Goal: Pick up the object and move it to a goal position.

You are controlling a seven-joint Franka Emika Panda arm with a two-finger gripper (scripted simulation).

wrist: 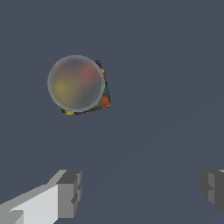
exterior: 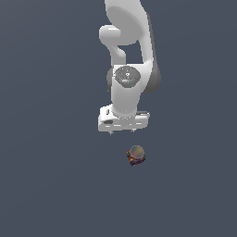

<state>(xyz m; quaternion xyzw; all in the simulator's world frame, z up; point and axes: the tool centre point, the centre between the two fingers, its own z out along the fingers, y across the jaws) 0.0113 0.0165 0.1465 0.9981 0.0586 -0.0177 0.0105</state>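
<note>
- Exterior view: the white Panda arm's gripper (exterior: 122,132) points down, holding nothing; only its finger stubs show. The tiny dark object with red, blue and green patches and a round grey-tan top (exterior: 136,155) lies at its five o'clock, apart, on the plain slate-grey surface (exterior: 51,185).
- Wrist view: the grey fingers (wrist: 70,192) are spread wide, empty; the object (wrist: 81,85) is outside their gap, untouched.
</note>
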